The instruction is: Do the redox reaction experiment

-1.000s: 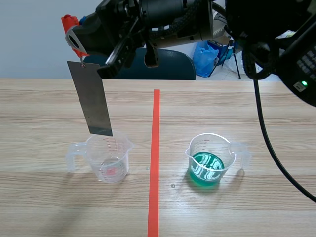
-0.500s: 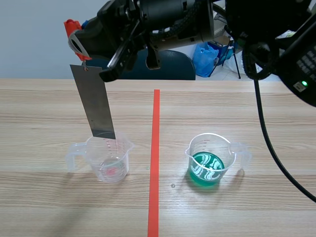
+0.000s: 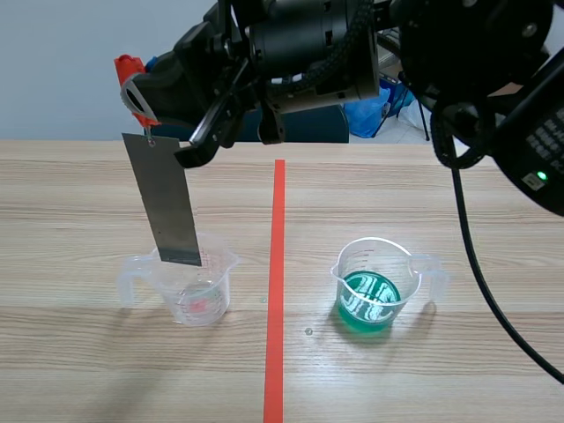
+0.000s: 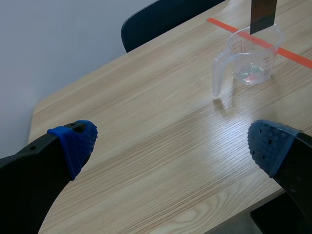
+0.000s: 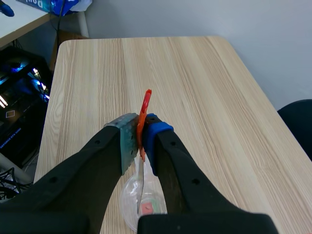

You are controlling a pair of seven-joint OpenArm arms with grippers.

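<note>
Metal strip (image 3: 167, 198) has sunk to the cup (image 3: 198, 298) rim, right jaws clamping its clip (image 3: 127, 67); left jaws apart.

A metal strip (image 3: 166, 198) overhangs the clear cup (image 3: 189, 295); green cup (image 3: 374, 291) unblocked

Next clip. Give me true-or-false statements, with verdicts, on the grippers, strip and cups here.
1. The right gripper is shut on an orange-red clip carrying a metal strip. True.
2. The cup of green liquid stands across the tape line from the clear cup. True.
3. The metal strip hangs over the cup of green liquid. False: it hangs over the clear cup.
4. The left gripper holds a cup. False: it is open and holds nothing.
</note>
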